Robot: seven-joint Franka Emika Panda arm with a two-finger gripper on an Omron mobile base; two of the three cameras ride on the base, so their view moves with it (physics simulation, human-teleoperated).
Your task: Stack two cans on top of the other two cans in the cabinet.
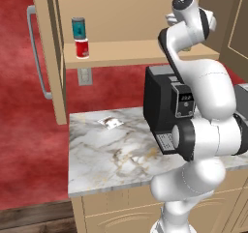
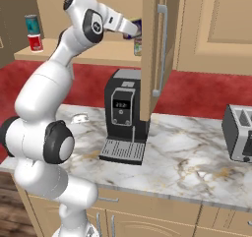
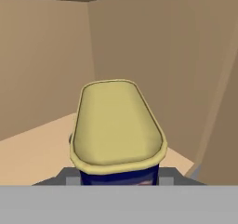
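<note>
Gripper point(image 2: 134, 30) is clamped on the dark blue can point(image 3: 118, 174), up inside the cabinet point(image 1: 140, 14) at the right end of the shelf point(image 1: 135, 53). Hand view looks down on the can's yellow top, fingers either side of it. In the right base view the blue can sits directly over the pale silvery can point(image 2: 138, 46); can't tell if they touch. Teal can point(image 1: 78, 27) already stacked on the red can point(image 1: 82, 48) at the shelf's left end. Coffee machine point(image 2: 123, 120) on the counter point(image 1: 106, 150) below.

Dark blue can point(image 3: 120, 174) body cut off below, silvery can point(image 2: 138, 46) mostly hidden behind cabinet door point(image 2: 150, 54)
</note>
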